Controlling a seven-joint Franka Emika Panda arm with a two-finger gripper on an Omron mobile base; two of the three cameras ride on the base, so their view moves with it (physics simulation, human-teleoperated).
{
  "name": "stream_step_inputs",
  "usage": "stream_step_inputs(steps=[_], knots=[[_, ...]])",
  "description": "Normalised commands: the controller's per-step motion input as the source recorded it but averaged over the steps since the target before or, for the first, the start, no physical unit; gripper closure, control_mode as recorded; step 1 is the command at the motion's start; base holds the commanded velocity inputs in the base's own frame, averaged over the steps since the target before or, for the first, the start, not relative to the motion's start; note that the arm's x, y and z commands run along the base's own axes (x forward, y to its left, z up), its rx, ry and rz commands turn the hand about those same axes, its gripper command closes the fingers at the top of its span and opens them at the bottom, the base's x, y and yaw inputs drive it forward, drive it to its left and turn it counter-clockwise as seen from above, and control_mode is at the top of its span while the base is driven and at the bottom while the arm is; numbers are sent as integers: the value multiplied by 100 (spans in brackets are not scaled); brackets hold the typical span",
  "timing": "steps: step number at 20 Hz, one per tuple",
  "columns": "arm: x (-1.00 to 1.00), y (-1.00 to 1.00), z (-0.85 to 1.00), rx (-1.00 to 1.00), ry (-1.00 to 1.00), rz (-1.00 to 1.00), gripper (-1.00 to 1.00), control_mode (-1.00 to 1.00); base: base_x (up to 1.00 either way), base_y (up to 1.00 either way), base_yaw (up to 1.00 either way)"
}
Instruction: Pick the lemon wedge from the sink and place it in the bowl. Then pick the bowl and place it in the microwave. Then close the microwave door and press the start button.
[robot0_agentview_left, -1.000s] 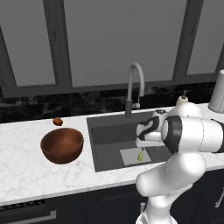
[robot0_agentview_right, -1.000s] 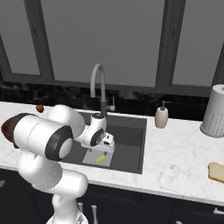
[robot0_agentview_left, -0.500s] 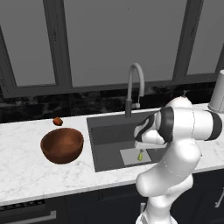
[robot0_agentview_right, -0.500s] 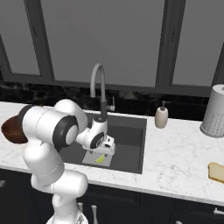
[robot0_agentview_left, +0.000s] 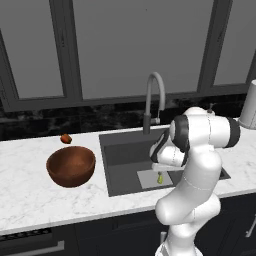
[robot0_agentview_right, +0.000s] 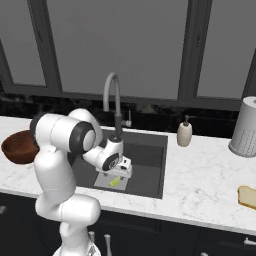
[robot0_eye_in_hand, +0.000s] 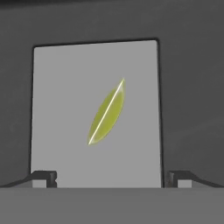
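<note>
- My gripper (robot0_eye_in_hand: 109, 177) hung low over the sink (robot0_agentview_left: 120, 150), jaws spread wide and holding nothing, one fingertip at each side of the pale square on the floor.
- The lemon wedge (robot0_eye_in_hand: 107, 113) lay flat on that square, straight ahead of my hand and about midway between the fingers.
- Its long axis ran slantwise, tilted off the line between my fingers, so I judged a slight wrist turn would be needed.
- Farther off, the bowl (robot0_agentview_left: 71, 165) sat on the counter beside the sink.
</note>
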Motion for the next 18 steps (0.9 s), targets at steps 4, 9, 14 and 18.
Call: stream_step_inputs(steps=[4, 9, 14, 18], knots=[[21, 2, -26, 0, 0, 0, -100, -100, 0, 0, 0], [22, 0, -27, 0, 0, 0, -100, -100, 0, 0, 0], [21, 5, -28, 0, 0, 0, -100, -100, 0, 0, 0], [20, 6, -28, 0, 0, 0, -100, -100, 0, 0, 0]])
